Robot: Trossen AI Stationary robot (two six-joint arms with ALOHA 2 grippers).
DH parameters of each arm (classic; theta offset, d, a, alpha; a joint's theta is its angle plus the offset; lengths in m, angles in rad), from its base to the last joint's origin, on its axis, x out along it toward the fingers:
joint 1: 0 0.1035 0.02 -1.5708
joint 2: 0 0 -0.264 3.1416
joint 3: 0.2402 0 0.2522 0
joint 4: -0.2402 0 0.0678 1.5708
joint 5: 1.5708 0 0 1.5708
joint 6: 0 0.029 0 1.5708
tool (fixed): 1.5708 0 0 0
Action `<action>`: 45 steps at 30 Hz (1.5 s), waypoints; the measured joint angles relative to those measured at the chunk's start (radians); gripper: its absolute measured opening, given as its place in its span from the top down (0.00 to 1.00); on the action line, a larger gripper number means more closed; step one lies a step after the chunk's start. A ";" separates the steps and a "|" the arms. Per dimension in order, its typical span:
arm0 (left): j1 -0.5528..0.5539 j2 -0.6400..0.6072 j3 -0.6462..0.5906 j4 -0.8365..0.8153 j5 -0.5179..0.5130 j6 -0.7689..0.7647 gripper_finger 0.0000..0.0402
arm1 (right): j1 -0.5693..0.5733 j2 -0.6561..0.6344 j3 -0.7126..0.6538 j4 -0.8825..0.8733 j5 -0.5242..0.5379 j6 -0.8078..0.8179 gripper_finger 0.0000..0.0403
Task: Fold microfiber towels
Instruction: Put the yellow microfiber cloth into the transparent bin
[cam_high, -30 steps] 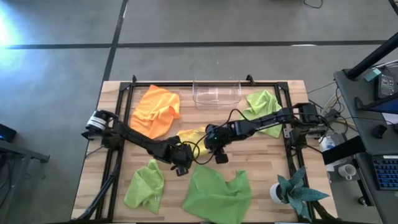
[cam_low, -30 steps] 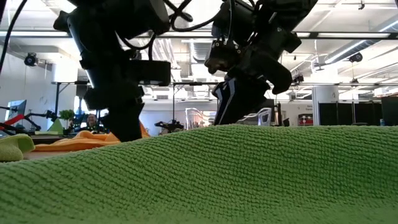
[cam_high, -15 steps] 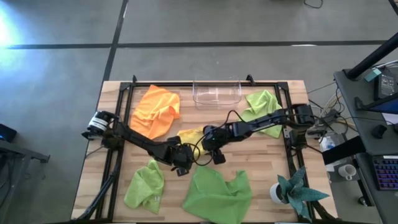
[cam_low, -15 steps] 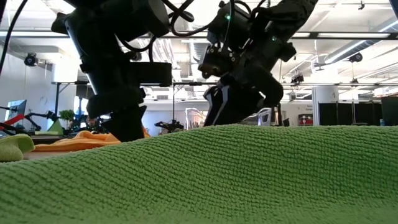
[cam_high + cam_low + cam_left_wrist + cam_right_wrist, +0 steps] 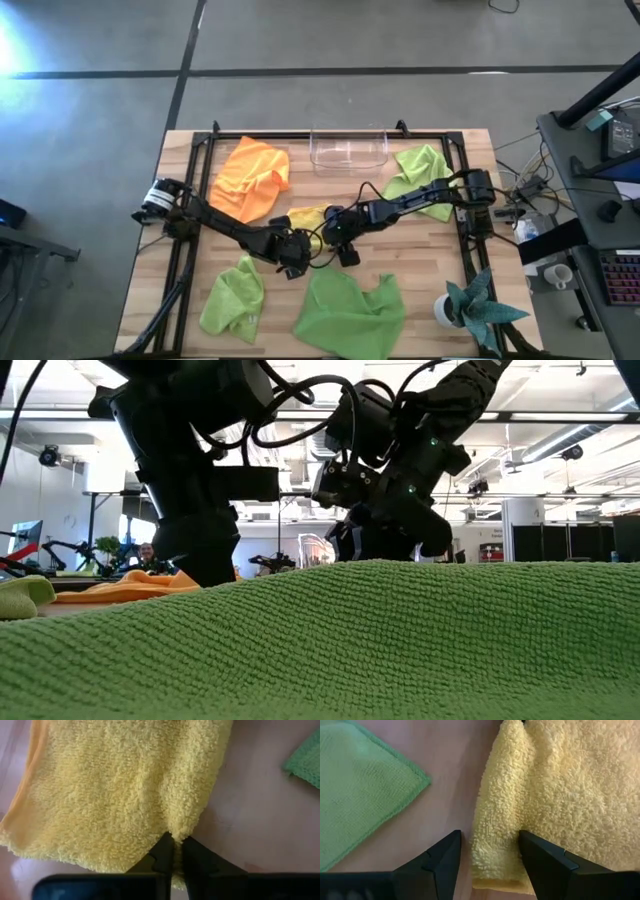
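Left gripper (image 5: 173,851) jaws pinched shut on an edge of the fluffy yellow microfiber towel (image 5: 308,217); the fabric bunches right at the fingertips. Right gripper (image 5: 489,851) jaws spread wide, straddling a folded edge of the same yellow towel, fingers (image 5: 442,857) either side, nothing clamped.

Both grippers sit mid-table, close together, at the yellow towel's near edge.

Surface: light wood butcher-block table (image 5: 425,275) with a black frame along its sides. Orange microfiber towel (image 5: 250,178) crumpled at far left, clear plastic rectangular bin (image 5: 348,149) at far centre, lime green towel (image 5: 422,178) at far right under the right arm. Small lime green towel (image 5: 232,298) at near left, large lime green towel (image 5: 350,312) at near centre; it fills the low view's foreground. Teal spiky-leaved plant in a white pot (image 5: 472,305) at the near right corner.

Room: grey concrete floor with a dark stripe, desk with a keyboard and mug to the right. Low view shows an open workshop with ceiling strip lights and a person seated far off at left.

No readable writing or labels.
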 joint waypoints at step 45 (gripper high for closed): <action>0.189 -0.197 0.346 -0.141 0.127 0.323 1.00 | -0.050 -0.453 -0.006 -0.297 0.105 0.230 0.97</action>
